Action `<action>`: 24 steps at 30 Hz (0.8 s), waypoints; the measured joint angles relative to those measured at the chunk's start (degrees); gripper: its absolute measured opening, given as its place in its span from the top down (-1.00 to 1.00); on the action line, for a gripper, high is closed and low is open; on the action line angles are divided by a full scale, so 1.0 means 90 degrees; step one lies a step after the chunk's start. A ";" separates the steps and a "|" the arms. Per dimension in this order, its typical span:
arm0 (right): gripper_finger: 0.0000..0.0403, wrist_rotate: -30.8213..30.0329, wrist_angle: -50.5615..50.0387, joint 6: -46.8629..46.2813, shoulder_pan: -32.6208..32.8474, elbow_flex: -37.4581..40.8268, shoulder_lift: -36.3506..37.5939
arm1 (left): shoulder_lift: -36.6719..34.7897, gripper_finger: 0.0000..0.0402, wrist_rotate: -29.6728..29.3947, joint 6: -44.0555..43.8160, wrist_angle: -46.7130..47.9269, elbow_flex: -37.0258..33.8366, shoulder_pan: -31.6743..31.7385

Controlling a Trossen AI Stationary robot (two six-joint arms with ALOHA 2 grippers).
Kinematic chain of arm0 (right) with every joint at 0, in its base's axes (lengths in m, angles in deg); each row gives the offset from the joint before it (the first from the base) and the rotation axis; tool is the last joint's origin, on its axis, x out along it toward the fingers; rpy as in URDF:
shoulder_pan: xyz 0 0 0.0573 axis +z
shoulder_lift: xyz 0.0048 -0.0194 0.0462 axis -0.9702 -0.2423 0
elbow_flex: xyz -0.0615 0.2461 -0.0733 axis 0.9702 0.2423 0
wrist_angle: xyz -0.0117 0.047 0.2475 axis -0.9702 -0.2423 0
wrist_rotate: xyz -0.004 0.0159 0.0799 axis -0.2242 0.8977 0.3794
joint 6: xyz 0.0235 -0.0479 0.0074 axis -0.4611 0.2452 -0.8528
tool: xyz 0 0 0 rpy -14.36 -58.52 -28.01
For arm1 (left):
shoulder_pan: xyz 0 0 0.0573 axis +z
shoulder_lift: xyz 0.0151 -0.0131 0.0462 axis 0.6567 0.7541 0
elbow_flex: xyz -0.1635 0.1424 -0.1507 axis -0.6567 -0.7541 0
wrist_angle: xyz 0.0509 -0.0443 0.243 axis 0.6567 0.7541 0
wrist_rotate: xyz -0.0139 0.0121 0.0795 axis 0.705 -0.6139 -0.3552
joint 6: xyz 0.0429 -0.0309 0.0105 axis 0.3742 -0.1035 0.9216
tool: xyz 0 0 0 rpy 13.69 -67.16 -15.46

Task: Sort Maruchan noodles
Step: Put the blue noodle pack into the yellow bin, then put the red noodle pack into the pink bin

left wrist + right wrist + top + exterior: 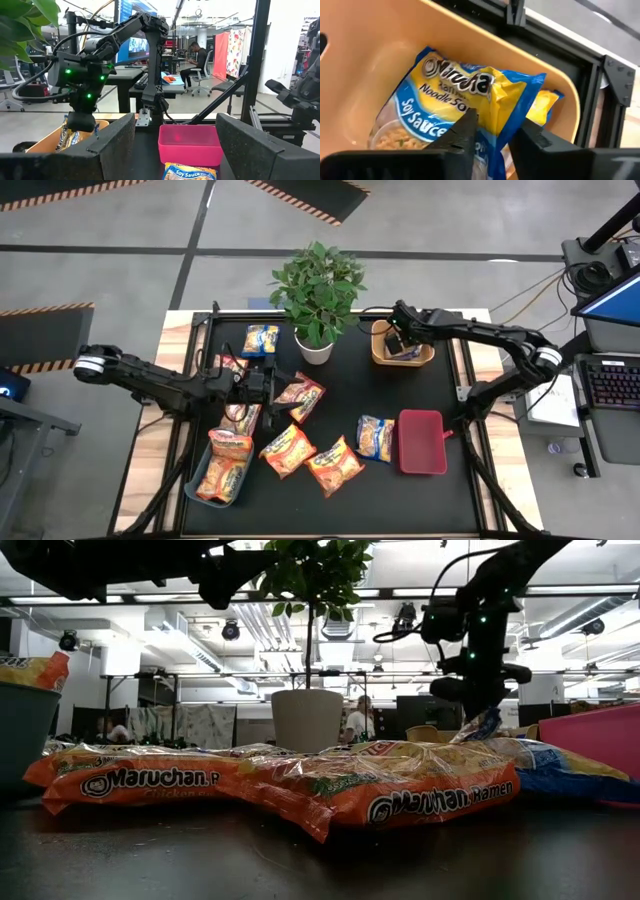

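Note:
My right gripper (400,340) points steeply down into the orange bin (380,50) at the table's far right. A blue-and-yellow Maruchan packet (450,95) lies in that bin, its crumpled edge standing up between the parted fingers. My left gripper (270,385) hovers open and level over the middle left of the table, holding nothing. Below it lie red-pink packets (300,395). Orange packets (288,450) lie flat near the front. Blue ones lie at the far left (261,338) and beside the red bin (376,437). My right gripper has its fingers (465,132) on either side of the packet's raised edge (495,107), coming from above at a slant. A gap shows between the fingers. Whether they touch the packet I cannot tell. The packet's lower part rests in the orange bin.
A potted plant (316,290) stands at the far middle, between the two arms. A red bin (422,442) sits at the front right. A grey-blue bin (200,485) at the front left holds orange packets. Bare mat shows along the near edge.

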 joint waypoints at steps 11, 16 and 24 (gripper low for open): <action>0.16 -0.0072 -0.0052 0.0173 0.0001 -0.0238 0.0568 | 0.0002 -0.30 -0.0041 -0.0056 0.0007 0.0000 -0.0002; 0.13 0.0028 -0.0092 0.0211 0.0233 -0.0223 0.1299 | 0.0002 -0.30 -0.0051 -0.0248 0.0181 0.0000 -0.0002; 0.19 0.0047 0.1058 0.0228 0.1888 0.0565 0.2721 | 0.0002 -0.30 -0.0730 -0.0874 0.1067 0.0000 -0.0005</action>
